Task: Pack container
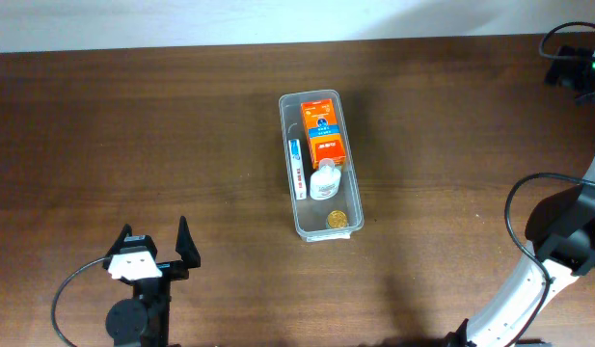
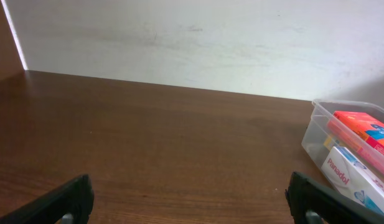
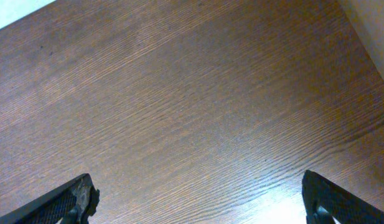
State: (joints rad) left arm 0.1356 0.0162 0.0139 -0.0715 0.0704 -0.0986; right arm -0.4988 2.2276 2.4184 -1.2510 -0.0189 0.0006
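Note:
The clear plastic container [image 1: 287, 193] lies lengthwise at the table's middle. It holds an orange box [image 1: 322, 130], a white and blue box [image 1: 297, 166], a white bottle [image 1: 325, 181] and a small gold round thing [image 1: 337, 220]. My left gripper [image 1: 154, 241] is open and empty at the front left, well apart from the container. In the left wrist view the left gripper [image 2: 192, 202] faces bare table, with the container [image 2: 315, 127] at the right edge. My right gripper [image 3: 201, 202] is open over bare wood. In the overhead view both arms show.
My right gripper with a green light [image 1: 579, 66] and a black cable [image 1: 517, 207] is at the far right. A white wall [image 2: 192, 43] runs along the table's far edge.

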